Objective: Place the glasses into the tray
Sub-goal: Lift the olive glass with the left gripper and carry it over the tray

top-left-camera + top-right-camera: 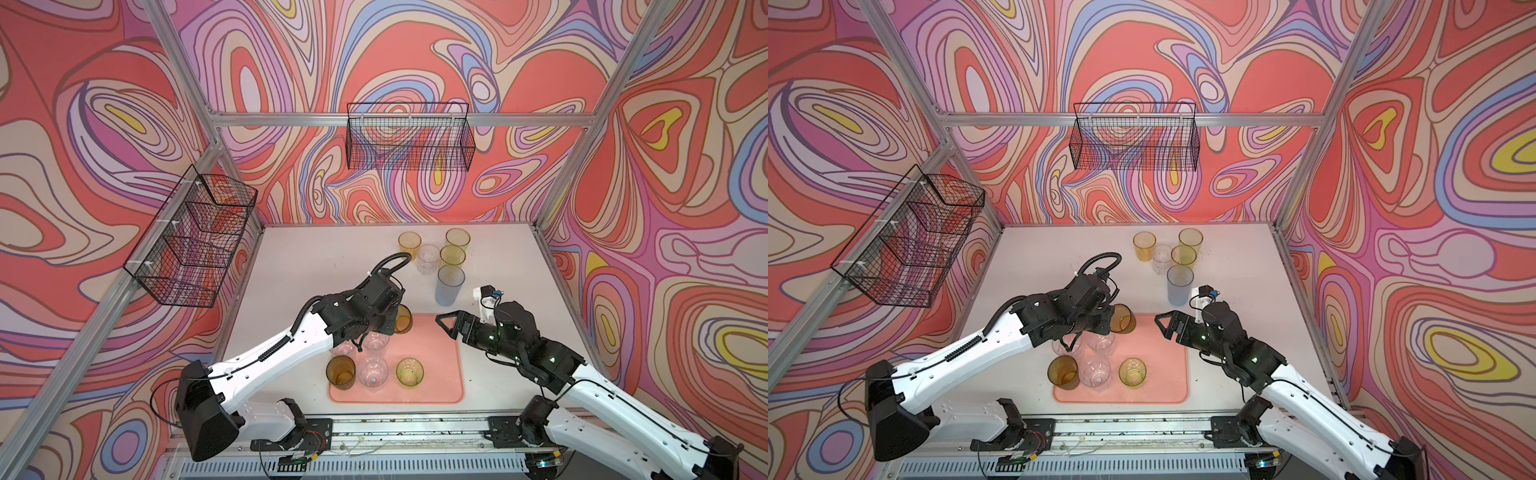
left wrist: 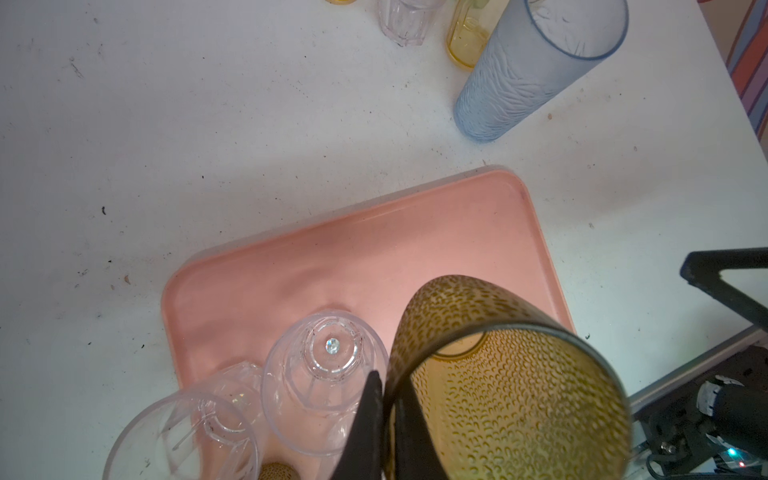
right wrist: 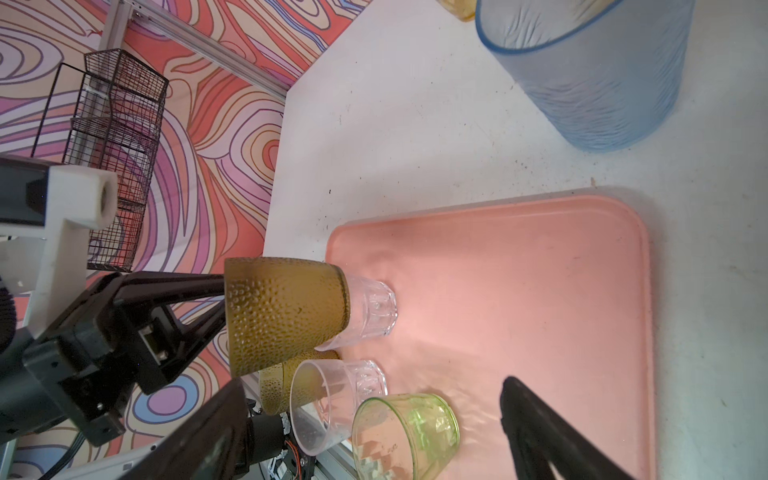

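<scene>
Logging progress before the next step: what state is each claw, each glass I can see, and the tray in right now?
left claw: shut on the amber tumbler's rim
right claw: open, empty
amber tumbler: gripped, over the tray
tray: flat on table, right part bare
brown tumbler: upright in tray
green tumbler: upright in tray
middle clear tumbler: upright in tray
blue tumbler: upright on table, outside tray
far clear tumbler: upright on table

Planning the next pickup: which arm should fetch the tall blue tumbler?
Right: the right gripper, open, hovers near the tall blue tumbler; the left gripper is shut on a brown tumbler.
</scene>
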